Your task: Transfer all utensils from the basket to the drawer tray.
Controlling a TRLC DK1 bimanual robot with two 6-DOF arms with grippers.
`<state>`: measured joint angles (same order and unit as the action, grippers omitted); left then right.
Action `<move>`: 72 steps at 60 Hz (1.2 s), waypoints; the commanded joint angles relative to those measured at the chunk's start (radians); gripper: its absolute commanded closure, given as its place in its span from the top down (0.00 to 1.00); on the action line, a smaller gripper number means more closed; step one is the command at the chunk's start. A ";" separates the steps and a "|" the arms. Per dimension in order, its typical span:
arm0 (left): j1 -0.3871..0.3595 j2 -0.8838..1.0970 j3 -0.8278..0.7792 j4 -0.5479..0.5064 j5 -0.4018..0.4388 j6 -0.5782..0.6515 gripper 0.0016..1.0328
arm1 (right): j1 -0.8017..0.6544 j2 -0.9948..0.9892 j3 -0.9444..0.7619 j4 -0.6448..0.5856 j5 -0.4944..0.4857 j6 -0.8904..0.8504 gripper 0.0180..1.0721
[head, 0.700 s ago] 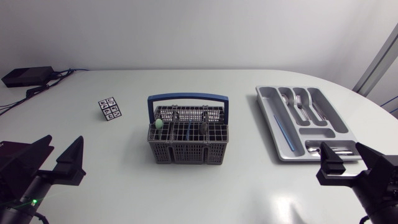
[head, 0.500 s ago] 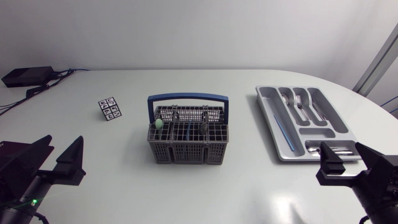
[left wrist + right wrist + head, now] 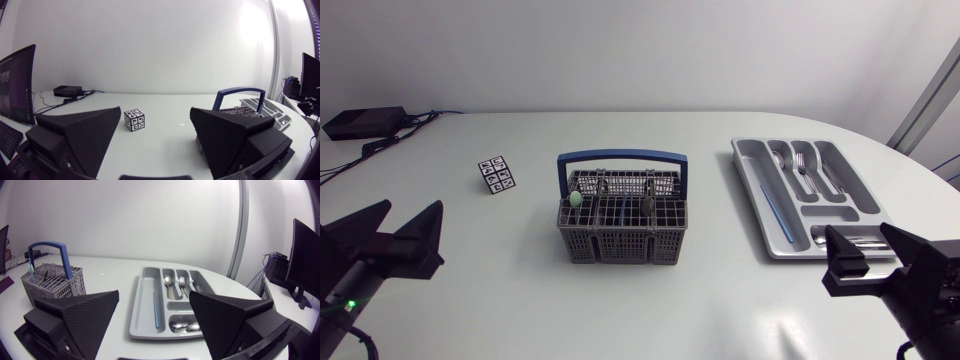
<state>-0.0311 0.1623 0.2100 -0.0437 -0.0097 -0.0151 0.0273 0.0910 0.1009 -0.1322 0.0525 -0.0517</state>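
Your left pincer [image 3: 415, 208] has risen. It and the right pincer [image 3: 858, 232] gape wide, holding nothing. Utensils [image 3: 648, 203] stand in the basket [image 3: 623, 240]. Your right wrist view shows the drawer tray's [image 3: 135, 311] nearest spoons [image 3: 182, 326] partly obstructed.
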 commanded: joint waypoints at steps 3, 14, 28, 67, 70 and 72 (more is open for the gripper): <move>-0.027 0.148 0.109 0.004 -0.012 0.006 0.93 | 0.022 0.115 0.071 0.032 0.001 0.018 0.95; -0.161 0.365 0.255 -0.076 -0.055 -0.037 0.90 | 0.065 0.309 0.160 0.034 0.003 0.024 0.95; -0.437 0.703 0.545 -0.341 -0.095 0.079 0.91 | 0.138 0.572 0.327 -0.089 0.001 0.035 0.95; -0.607 1.186 0.687 -0.136 0.165 0.227 0.73 | 0.166 0.946 0.568 -0.299 -0.315 -0.204 0.95; -0.599 1.192 0.667 -0.084 0.175 0.231 0.70 | 0.166 0.955 0.568 -0.297 -0.315 -0.204 0.95; -0.592 1.197 0.646 -0.038 0.191 0.231 0.70 | 0.168 0.958 0.569 -0.296 -0.315 -0.204 0.95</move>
<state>-0.6361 1.3403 0.8856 -0.1429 0.1581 0.1898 0.1890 1.0309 0.6529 -0.4267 -0.2588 -0.2405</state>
